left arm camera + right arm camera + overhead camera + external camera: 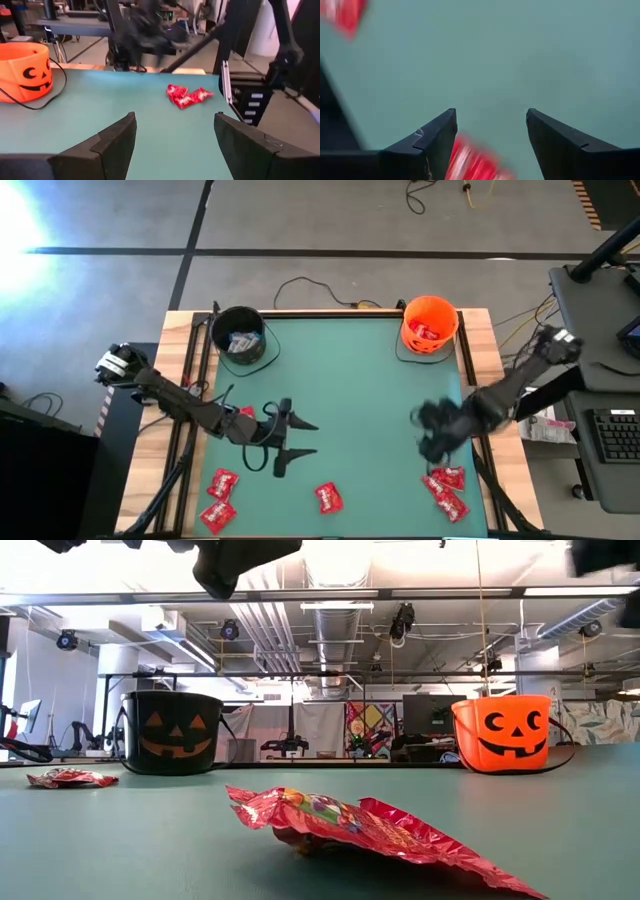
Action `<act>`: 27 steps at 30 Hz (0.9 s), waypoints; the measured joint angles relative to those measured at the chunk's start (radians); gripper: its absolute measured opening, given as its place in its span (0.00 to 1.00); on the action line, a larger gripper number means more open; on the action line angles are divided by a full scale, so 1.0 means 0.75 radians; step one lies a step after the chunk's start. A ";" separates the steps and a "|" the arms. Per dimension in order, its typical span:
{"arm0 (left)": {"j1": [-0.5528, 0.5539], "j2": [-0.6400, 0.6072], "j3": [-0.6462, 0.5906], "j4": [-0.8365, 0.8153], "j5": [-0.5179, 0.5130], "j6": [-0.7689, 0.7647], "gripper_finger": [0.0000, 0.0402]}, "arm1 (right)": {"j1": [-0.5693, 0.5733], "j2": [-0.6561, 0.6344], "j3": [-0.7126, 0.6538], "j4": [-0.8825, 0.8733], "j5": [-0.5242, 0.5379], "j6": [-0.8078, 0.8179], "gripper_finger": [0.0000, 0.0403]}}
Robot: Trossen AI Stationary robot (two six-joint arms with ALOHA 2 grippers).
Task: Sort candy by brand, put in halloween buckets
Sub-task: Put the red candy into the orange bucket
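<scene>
On the green table top (350, 410), the left gripper (296, 437) is seen with its two dark fingers (112, 145) spread and nothing between them; it is held over the mat's left half. Behind it, at the far left corner, the black cauldron-style plastic bucket (240, 337) is stood, with pale wrapped sweets (241, 341) visible inside; nearer the front edge, to that gripper's left, two shiny red foil packets (219, 499) are lain close together, and a third red packet (329, 498) is found just ahead of and below its fingertips in the high view. This third packet (370, 828) is shown crumpled close to the low camera.

To the right, the right gripper (424, 430) is blurred above the mat; its fingers (432, 142) are parted with no grasp made, though a red wrapper (472, 162) is glimpsed under them, blurred. A cluster of red packets (447, 490) is lain just in front of this gripper, near the mat's right edge; the bright orange pumpkin-style plastic bucket (430, 325) is stood well behind it at the far right corner, red packets (427, 332) being held within.
</scene>
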 joint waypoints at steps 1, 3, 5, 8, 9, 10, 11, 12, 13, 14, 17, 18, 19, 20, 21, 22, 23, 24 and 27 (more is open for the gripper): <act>0.003 0.000 0.000 0.015 -0.001 0.000 0.63 | 0.064 0.044 0.000 0.021 -0.073 0.074 0.57; 0.003 0.000 0.000 0.044 -0.002 0.004 0.63 | 0.182 0.136 0.002 0.070 -0.210 0.213 0.57; 0.003 0.000 0.000 0.075 -0.002 0.014 0.63 | 0.283 0.231 0.003 0.146 -0.321 0.327 0.57; 0.003 0.000 0.000 0.094 -0.002 0.014 0.63 | 0.396 0.372 0.003 0.197 -0.412 0.457 0.58; 0.004 0.000 0.000 0.101 -0.002 0.014 0.63 | 0.413 0.415 0.003 0.196 -0.446 0.491 0.58; 0.005 0.000 0.000 0.112 -0.002 0.014 0.63 | 0.424 0.455 0.003 0.187 -0.479 0.520 0.59; 0.005 0.000 0.000 0.119 -0.002 0.014 0.63 | 0.427 0.492 0.003 0.177 -0.503 0.540 0.60; 0.005 0.004 0.000 0.134 -0.002 0.014 0.63 | 0.427 0.527 0.003 0.162 -0.517 0.551 0.60; 0.005 0.014 0.000 0.166 -0.002 0.013 0.63 | 0.427 0.560 0.003 0.147 -0.520 0.557 0.61; 0.003 0.027 0.000 0.204 -0.002 0.014 0.63 | 0.425 0.589 0.003 0.135 -0.520 0.551 0.61; -0.022 0.085 0.000 0.323 0.001 0.014 0.63 | 0.399 0.673 0.003 0.133 -0.558 0.505 0.61; -0.037 0.107 0.000 0.347 0.003 0.014 0.63 | 0.391 0.697 0.003 0.134 -0.588 0.483 0.60; -0.052 0.131 0.000 0.373 0.003 0.014 0.63 | 0.382 0.719 0.004 0.134 -0.617 0.467 0.59; -0.069 0.154 0.000 0.397 0.003 0.014 0.63 | 0.372 0.742 0.005 0.135 -0.641 0.441 0.57; -0.087 0.175 0.000 0.415 0.002 0.011 0.63 | 0.364 0.762 0.006 0.133 -0.653 0.419 0.54; -0.103 0.201 0.000 0.441 0.000 0.002 0.63 | 0.356 0.779 0.006 0.128 -0.656 0.405 0.51; -0.119 0.226 0.000 0.476 -0.015 -0.008 0.63 | 0.346 0.791 0.007 0.126 -0.662 0.392 0.47; -0.136 0.251 0.000 0.504 -0.037 -0.019 0.63 | 0.335 0.797 0.008 0.123 -0.663 0.373 0.43; -0.169 0.319 0.000 0.555 -0.119 -0.035 0.63 | 0.307 0.798 0.006 0.114 -0.666 0.324 0.28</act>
